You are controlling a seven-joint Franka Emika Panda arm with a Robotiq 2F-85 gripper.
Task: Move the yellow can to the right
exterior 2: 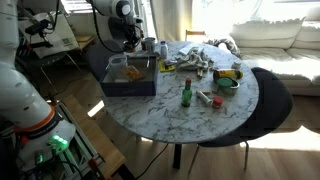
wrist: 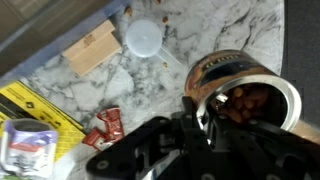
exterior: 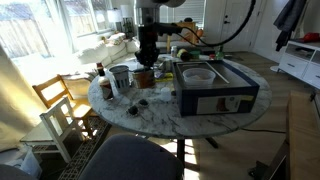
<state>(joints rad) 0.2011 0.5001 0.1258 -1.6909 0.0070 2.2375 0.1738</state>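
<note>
The yellow can (wrist: 232,70) was upright at the gripper, over the marble counter (wrist: 150,95), its top open and something brownish showing inside. In the wrist view the jaws sat low at its near rim, with a dark finger (wrist: 197,100) against the wall. Whether they were clamped on it or only straddling it I could not tell. In an exterior view the can (exterior: 145,77) was directly under the arm (exterior: 148,35), just beside the silver pot (exterior: 120,75) and near the slim dark bottle (exterior: 100,72). To my mind the grip wanted to be square across the wall and well seated before any travel. Because the can was open it should stay level, rise only enough to clear the stone, and go sideways slowly. A clear round scoop (wrist: 143,37), a wooden block (wrist: 90,48) and a small red scrap (wrist: 108,122) lay close by. The blue bin (exterior: 215,88) took up much of the counter on one side, so the path and the landing spot needed choosing among them. The round top looked smooth, and I judged a nudged can would probably skid. Strong window light fell across the room, with a wooden chair (exterior: 60,100) and a pale sofa (exterior 2: 285,45) nearby.
</note>
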